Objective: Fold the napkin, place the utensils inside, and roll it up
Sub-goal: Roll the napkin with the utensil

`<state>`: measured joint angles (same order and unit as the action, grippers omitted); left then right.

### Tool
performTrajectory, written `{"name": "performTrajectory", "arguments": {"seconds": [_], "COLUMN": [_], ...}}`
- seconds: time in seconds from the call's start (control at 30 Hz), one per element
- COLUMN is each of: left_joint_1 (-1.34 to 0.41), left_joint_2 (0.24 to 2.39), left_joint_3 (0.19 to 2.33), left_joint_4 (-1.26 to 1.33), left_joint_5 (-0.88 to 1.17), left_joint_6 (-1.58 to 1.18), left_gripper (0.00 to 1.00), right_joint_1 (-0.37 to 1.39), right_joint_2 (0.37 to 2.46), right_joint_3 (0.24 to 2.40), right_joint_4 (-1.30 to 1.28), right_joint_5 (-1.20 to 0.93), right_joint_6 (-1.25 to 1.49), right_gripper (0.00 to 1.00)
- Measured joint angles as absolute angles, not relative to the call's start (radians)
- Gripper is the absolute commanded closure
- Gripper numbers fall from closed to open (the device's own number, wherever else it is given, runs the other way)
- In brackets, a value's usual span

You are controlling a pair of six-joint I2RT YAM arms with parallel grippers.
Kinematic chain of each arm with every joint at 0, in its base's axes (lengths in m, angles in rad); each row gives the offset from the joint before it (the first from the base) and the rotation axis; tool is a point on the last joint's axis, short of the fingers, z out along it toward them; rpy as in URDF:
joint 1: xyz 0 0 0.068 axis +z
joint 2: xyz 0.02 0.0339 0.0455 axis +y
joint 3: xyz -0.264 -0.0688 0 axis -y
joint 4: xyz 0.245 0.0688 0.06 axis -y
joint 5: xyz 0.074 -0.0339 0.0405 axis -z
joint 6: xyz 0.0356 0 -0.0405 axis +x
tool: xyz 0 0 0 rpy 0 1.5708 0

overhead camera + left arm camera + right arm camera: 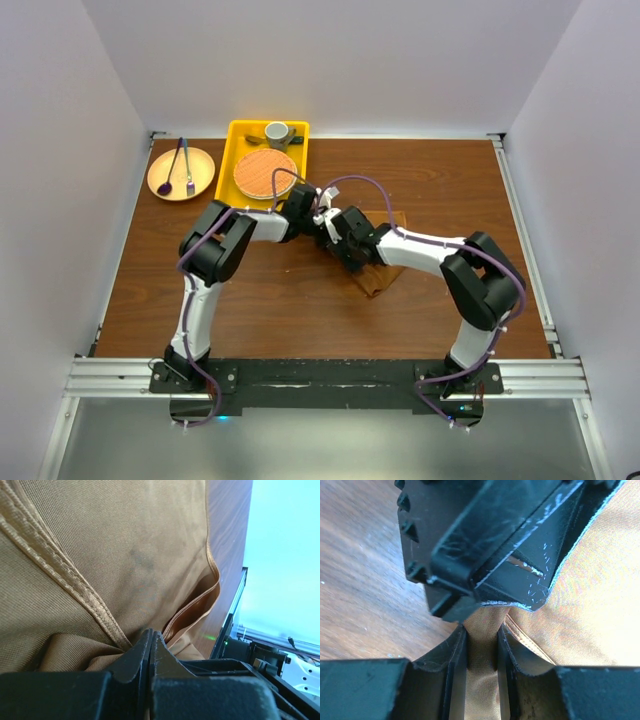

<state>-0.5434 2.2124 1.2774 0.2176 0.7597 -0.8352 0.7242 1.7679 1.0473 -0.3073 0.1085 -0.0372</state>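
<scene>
**Ana:** While the two claws sit nose to nose, take the nearer one first. The right claw (481, 635) has a ridge of the napkin (590, 605) pinched up between its fingers.

**Ben:** And its partner?

**Ana:** The left claw (151, 632) meets it tip to tip from the far side. Its jaws are pressed together and the stitched hem runs straight into them, so I'd call that a nip on the hem.

**Ben:** Where's the rest of the cloth?

**Ana:** It's bunched beneath the pair and spills out on the right claw's side, a rumpled heap on the table (300, 300).

**Ben:** So what could go wrong?

**Ana:** Both grips are thin. If one claw pulls away faster than the other, the hem may slide out of the left jaws and the fold would collapse. And with the tips this close, a small sideways move could knock them together.

**Ben:** What's further out?

**Ana:** Beyond the left claw is the yellow tray (226, 160) with the orange mat (265, 172) and a cup (277, 131). Off to its left, a plate (200, 165) holds the purple spoon (166, 184) and the fork (189, 170). I can't pick out the cream spoon anywhere near the claws.
</scene>
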Motion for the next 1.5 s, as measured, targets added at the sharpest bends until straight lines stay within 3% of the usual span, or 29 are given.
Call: {"name": "performTrajectory", "arguments": {"seconds": [0.07, 0.1, 0.3, 0.57, 0.87, 1.03, 1.07, 1.13, 1.37, 1.5], "left_joint_1": [-0.537, -0.532, -0.502, -0.476, -0.432, -0.426, -0.426, -0.427, -0.449, -0.524], "left_joint_2": [2.212, 2.212, 2.213, 2.247, 2.223, 2.167, 2.146, 2.096, 1.845, 1.804], "left_joint_3": [1.304, 1.322, 1.454, 1.666, 1.750, 1.750, 1.750, 1.744, 1.575, 1.480], "left_joint_4": [0.157, 0.120, -0.065, -0.234, -0.318, -0.393, -0.414, -0.444, -0.507, -0.540], "left_joint_5": [0.759, 0.759, 0.744, 0.658, 0.567, 0.476, 0.450, 0.406, 0.274, 0.192], "left_joint_6": [-0.826, -0.826, -0.826, -0.791, -0.756, -0.710, -0.698, -0.675, -0.651, -0.701], "left_gripper": [0.90, 0.82, 0.66, 0.64, 0.59, 0.56, 0.49, 0.45, 0.42, 0.37], "right_joint_1": [0.723, 0.720, 0.706, 0.692, 0.600, 0.539, 0.524, 0.495, 0.404, 0.356], "right_joint_2": [1.781, 1.787, 1.799, 1.771, 1.757, 1.790, 1.807, 1.854, 2.014, 2.049], "right_joint_3": [1.068, 1.077, 1.089, 1.013, 0.955, 0.953, 0.958, 0.979, 1.043, 1.035], "right_joint_4": [-0.317, -0.318, -0.296, -0.143, -0.096, -0.069, -0.058, -0.044, 0.012, 0.019], "right_joint_5": [0.090, 0.078, -0.004, -0.089, -0.266, -0.409, -0.455, -0.555, -0.871, -0.973], "right_joint_6": [-0.033, -0.025, 0.076, 0.242, 0.363, 0.419, 0.431, 0.461, 0.569, 0.589], "right_gripper": [0.96, 0.97, 0.99, 1.00, 1.00, 1.00, 1.00, 1.00, 1.00, 1.00]}}
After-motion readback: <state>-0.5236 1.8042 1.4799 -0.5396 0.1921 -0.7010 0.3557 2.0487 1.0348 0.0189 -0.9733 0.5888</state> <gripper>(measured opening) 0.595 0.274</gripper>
